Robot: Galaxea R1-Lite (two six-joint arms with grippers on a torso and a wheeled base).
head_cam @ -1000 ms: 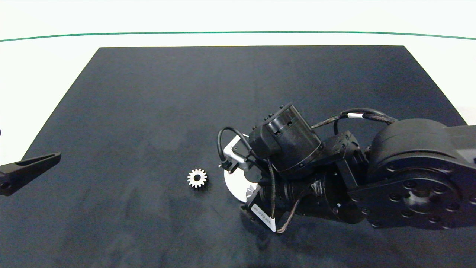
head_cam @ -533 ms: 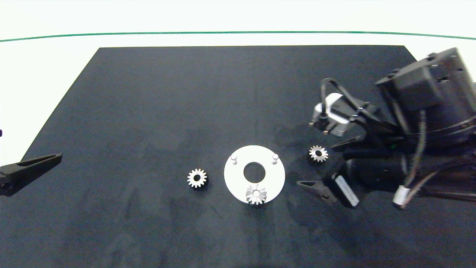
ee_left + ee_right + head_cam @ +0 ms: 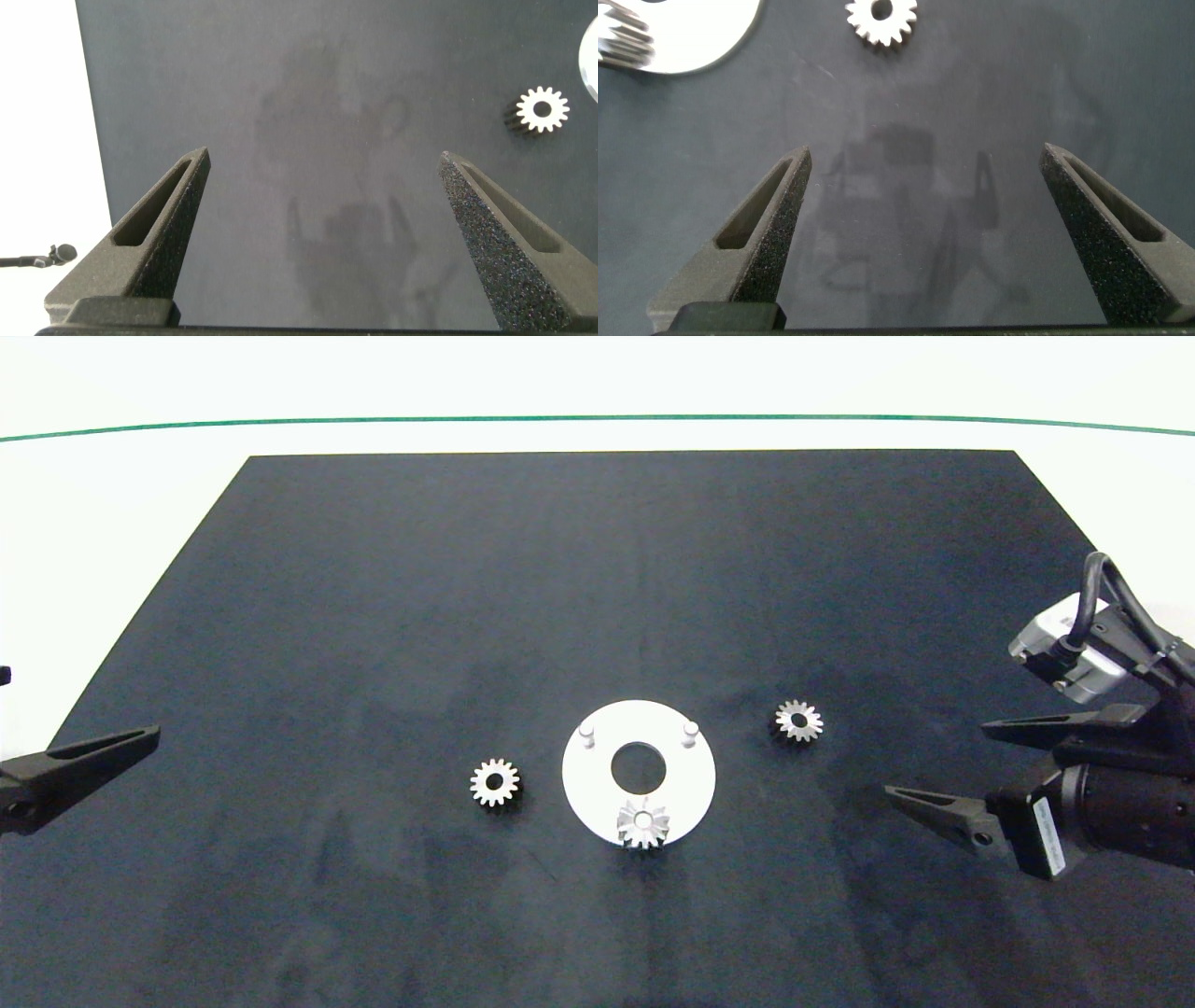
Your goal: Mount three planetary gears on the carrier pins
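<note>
A white disc (image 3: pixel 597 782) lies on the dark mat, with two bare carrier pins (image 3: pixel 586 733) (image 3: pixel 690 729) on its far side. One planetary gear (image 3: pixel 643 824) sits on the near pin, tilted. A second gear (image 3: pixel 495 782) lies flat on the mat left of the disc, also in the left wrist view (image 3: pixel 542 109). A third gear (image 3: pixel 799 720) lies right of the disc, seen again in the right wrist view (image 3: pixel 881 21). My right gripper (image 3: pixel 938 765) hangs open at the right edge, well clear of that gear. My left gripper (image 3: pixel 327 173) stands open at the far left, holding nothing.
The dark mat (image 3: pixel 597 569) covers most of the white table (image 3: pixel 140 495). A green line (image 3: pixel 597 418) runs along the far side. The mat's left edge shows in the left wrist view (image 3: pixel 89 140).
My right arm has pulled back from over the disc to the right edge, leaving a gear on the near pin. The disc and right gear came into view. The left arm barely moved.
</note>
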